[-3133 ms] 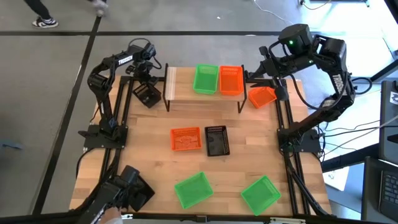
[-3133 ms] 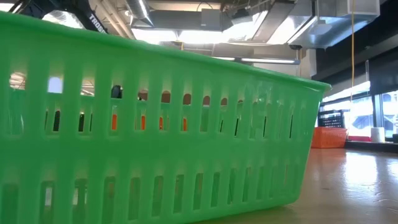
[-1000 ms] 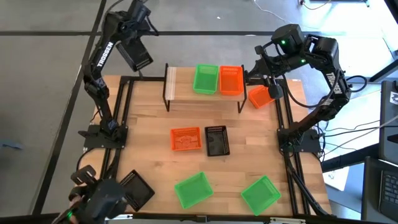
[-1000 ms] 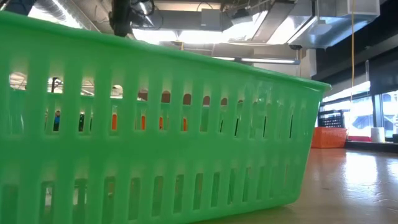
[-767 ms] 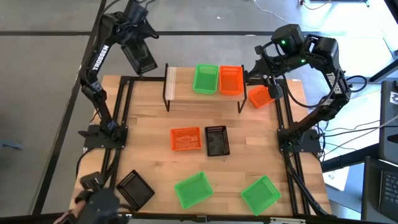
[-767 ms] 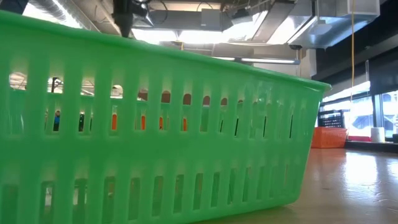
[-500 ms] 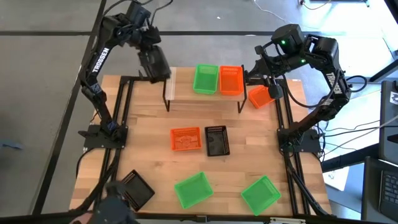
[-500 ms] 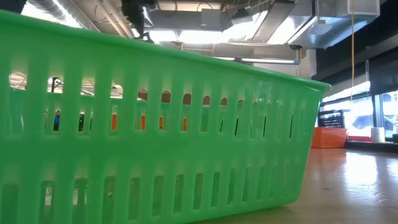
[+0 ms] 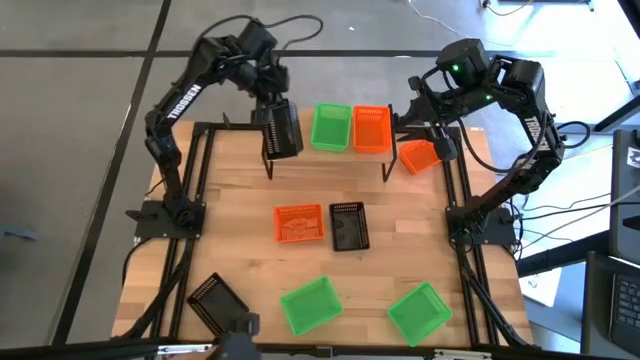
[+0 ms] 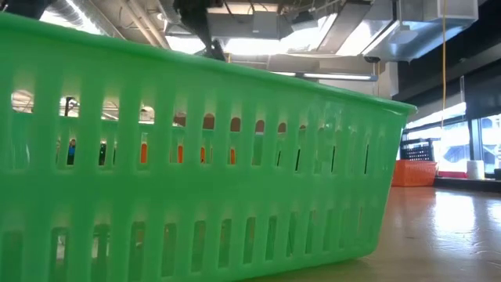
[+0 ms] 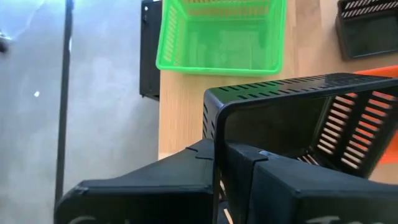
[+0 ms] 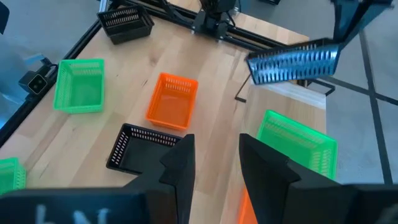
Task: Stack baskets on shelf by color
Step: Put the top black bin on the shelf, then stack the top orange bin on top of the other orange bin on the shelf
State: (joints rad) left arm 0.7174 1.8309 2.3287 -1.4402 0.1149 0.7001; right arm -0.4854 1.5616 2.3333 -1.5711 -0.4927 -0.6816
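Left claw (image 11: 219, 163) clamps black basket (image 9: 281, 127) over shelf (image 9: 330, 150); right claw (image 12: 214, 163) open, empty.

A held black basket (image 9: 281, 128) hangs over the shelf's (image 9: 330, 155) open left end.

The baskets are perforated plastic: the black basket (image 11: 292, 118) looks smooth with a slight sheen, the green basket (image 10: 196, 172) translucent and glossy. The tabletop (image 9: 250, 200) is pale, smooth-finished wood planks, framed in matt black metal; the shelf (image 12: 298, 90) is light wood
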